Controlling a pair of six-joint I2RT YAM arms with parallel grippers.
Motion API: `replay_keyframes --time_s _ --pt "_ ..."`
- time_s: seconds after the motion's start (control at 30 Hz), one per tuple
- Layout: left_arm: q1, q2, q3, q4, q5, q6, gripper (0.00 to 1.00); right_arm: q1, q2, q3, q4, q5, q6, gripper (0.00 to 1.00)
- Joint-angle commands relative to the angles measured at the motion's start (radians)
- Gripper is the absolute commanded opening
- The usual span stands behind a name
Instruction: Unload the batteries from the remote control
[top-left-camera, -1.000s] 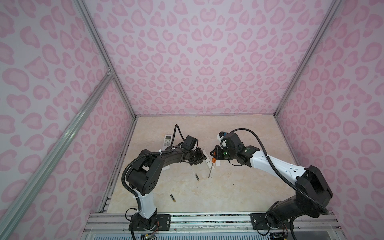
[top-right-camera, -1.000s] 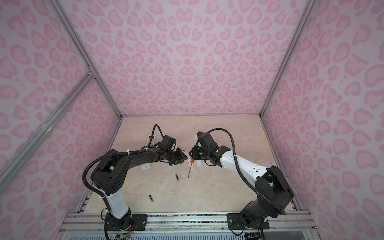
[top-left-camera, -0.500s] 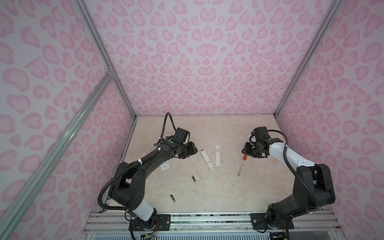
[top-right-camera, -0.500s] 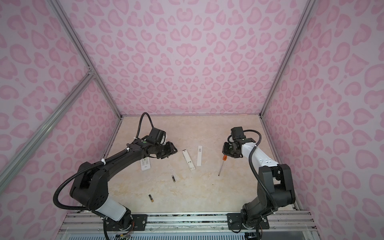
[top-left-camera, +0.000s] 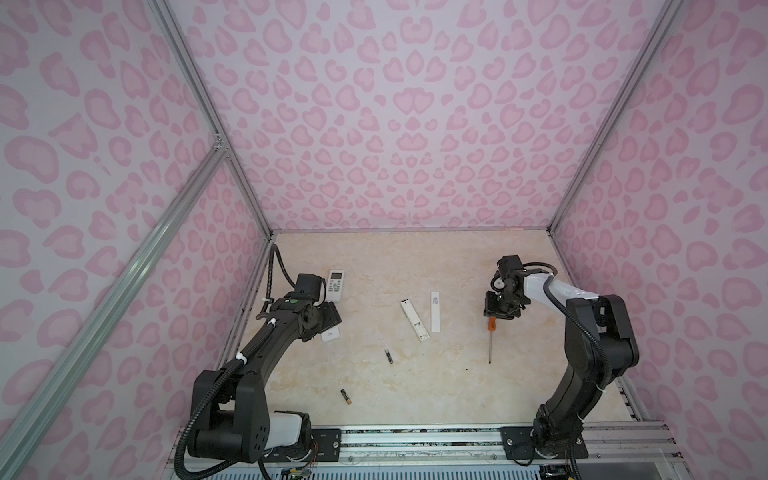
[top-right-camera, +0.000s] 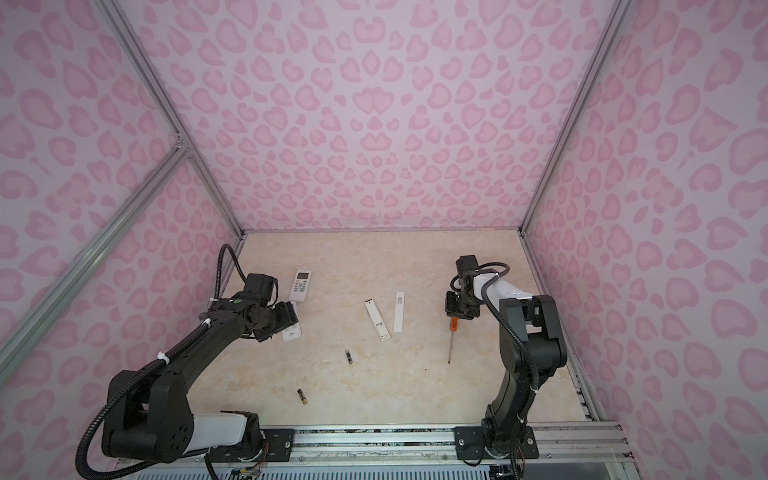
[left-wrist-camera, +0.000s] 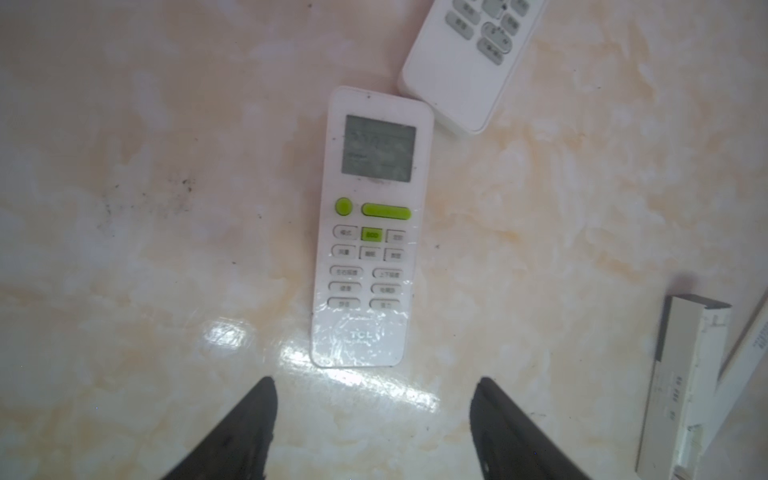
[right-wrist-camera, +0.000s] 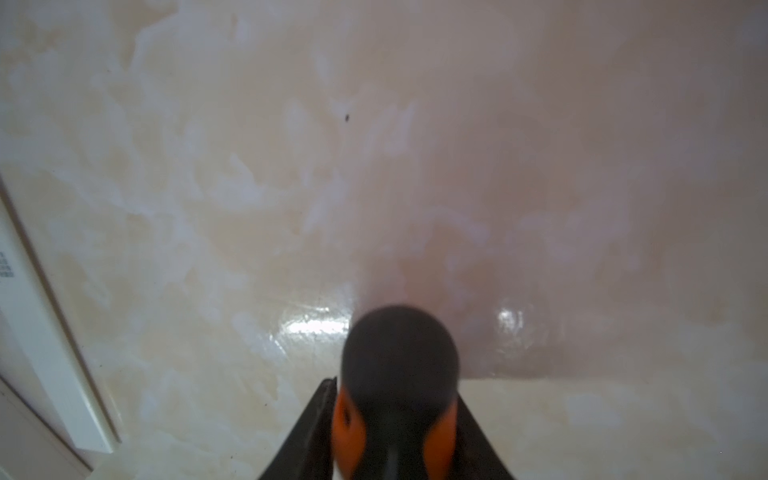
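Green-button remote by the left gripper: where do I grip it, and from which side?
Take the green-button remote across its long edges, at the plain end below the buttons, coming straight down. It lies flat, face up, and the left gripper has its fingers open wider than that end, lined up with it.

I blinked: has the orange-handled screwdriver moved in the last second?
Yes. The screwdriver went rightward, from beside the middle battery to beyond the white cover plate.
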Motion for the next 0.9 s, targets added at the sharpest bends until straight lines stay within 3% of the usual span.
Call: replay_keyframes --time_s 0.0,0.53,0.7,0.87 --pt "0.025 0.025 -0.001 -0.002 -0.016 0.036 0.84 0.002 0.003 0.006 -0.006 0.040 -0.026 0.43" --pt "0.013 0.344 0.136 0.065 0.012 0.022 0.83 0.021 -0.094 0.061 -0.032 0.055 -0.029 0.48" --pt "0.002 0.393 0.143 0.065 -0.018 0.005 0.77 0.044 -0.138 0.093 -0.062 0.061 -0.017 0.49" --pt "-0.008 0.391 0.130 0.058 -0.029 -0.013 0.65 0.106 -0.178 0.117 -0.074 0.067 0.001 0.48"
